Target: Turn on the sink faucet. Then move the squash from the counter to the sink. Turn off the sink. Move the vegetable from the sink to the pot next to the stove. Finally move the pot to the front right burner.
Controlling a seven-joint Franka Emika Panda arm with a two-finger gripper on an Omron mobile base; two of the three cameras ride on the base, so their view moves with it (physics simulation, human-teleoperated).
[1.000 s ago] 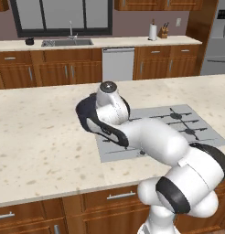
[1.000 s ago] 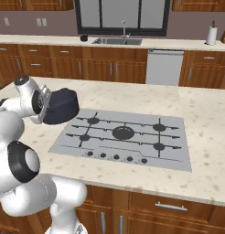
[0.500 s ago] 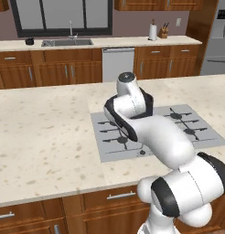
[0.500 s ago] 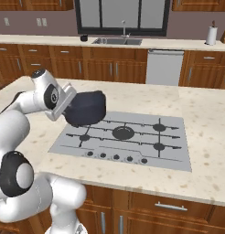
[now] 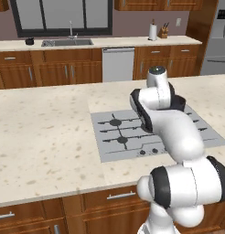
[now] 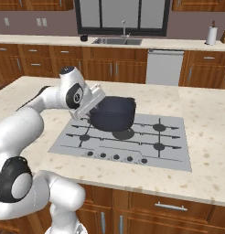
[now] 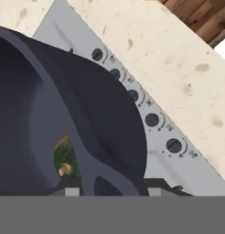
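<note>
My gripper (image 6: 94, 108) is shut on the near rim of the dark pot (image 6: 113, 114) and holds it just above the left middle of the stove (image 6: 174, 137). In the hand view the pot (image 7: 50, 114) is close up, with the green squash (image 7: 65, 158) lying inside it, and my gripper (image 7: 109, 188) clamps the rim at the bottom. From the left base view the pot (image 5: 179, 103) peeks out behind my arm. The front right burner (image 6: 159, 146) is bare. The sink (image 6: 116, 41) and its faucet (image 6: 124, 27) sit on the far counter (image 5: 132, 42).
The stove's knobs (image 7: 152, 119) run along its front edge. A paper towel roll (image 6: 210, 35) and a knife block (image 5: 165, 32) stand on the back counter. A dishwasher (image 6: 163, 67) sits under it. The beige island top (image 5: 41, 132) spreads left of the stove.
My arm has swung to the right with the pot, carrying it from the counter beside the stove to above the grates.
</note>
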